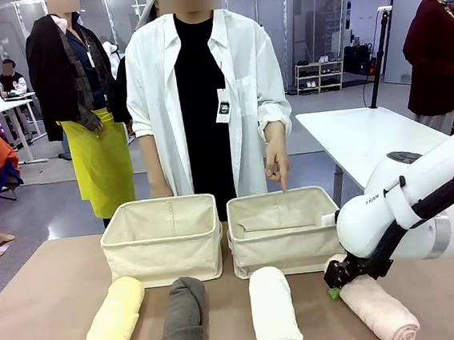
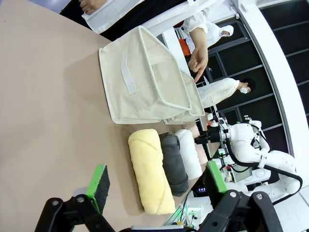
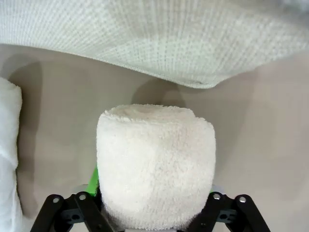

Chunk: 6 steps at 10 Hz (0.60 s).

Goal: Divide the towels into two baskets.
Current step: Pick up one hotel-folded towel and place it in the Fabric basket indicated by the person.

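Finds the right gripper (image 1: 337, 286) closing on the pale pink roll of soft terry cloth (image 1: 379, 310), between the green pads (image 3: 93, 180) near its basket-side end, lying on the brownish table (image 1: 32, 317) and not yet lifted. Sees just ahead of these fingertips the wall of the right rectangular beige canvas basket (image 1: 283, 249), and close at one side of the fingers the white cloth roll (image 1: 273, 314). Finds the left gripper (image 2: 157, 186) spread wide and holding nothing, above the table, with the pale yellow cloth roll (image 2: 149, 176) ahead of its pads and lower, the dark grey cloth roll (image 2: 175, 164) just beyond that one, and the left beige canvas basket (image 2: 130, 92) farther ahead. Notices, past the right gripper, the hand of the person (image 1: 276, 165) in a white coat (image 1: 242, 72), one finger pointing down at the right basket. Judges the task as barely begun: nothing visible inside either basket, all four rolls on the table in one row, one grasp under way, lifting and placing of every roll left to do. Reads only the letters "FRAN" on the white arm (image 1: 392, 210) behind the right gripper; cannot read the badge (image 1: 222, 106) on the coat, print too small.
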### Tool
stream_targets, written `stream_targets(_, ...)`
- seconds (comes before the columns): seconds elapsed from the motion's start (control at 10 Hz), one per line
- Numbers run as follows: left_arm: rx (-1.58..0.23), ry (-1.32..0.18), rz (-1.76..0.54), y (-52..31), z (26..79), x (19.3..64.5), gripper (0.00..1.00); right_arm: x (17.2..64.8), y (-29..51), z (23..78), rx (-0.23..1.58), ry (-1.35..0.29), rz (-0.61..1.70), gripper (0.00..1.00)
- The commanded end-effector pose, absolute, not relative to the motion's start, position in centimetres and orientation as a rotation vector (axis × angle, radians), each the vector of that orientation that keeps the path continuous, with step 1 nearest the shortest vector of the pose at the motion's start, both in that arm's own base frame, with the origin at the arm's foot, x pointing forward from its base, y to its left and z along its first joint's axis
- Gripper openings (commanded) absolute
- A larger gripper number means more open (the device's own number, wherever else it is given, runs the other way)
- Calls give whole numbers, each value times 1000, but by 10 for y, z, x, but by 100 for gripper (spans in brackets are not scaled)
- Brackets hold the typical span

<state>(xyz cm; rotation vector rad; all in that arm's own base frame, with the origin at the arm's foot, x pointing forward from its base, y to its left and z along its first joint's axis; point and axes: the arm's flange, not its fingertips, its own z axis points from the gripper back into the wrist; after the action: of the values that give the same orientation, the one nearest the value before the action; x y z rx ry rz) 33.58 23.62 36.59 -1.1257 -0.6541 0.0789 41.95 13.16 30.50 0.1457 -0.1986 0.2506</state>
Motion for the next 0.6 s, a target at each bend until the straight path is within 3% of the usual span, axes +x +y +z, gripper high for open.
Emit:
stream_targets(0.0, -1129, -661, 81, 237, 367, 335, 100, 388, 130, 304, 129, -234, 240, 0)
stream_targets(0.1, -1129, -661, 81, 237, 367, 335, 100, 388, 128, 307, 128, -232, 235, 35)
stream_targets(0.2, -1129, -661, 81, 237, 367, 335, 100, 388, 129, 313, 122, -223, 231, 0)
stream_targets(0.5, -1129, -661, 81, 237, 367, 335, 100, 386, 132, 360, 141, -210, 422, 0)
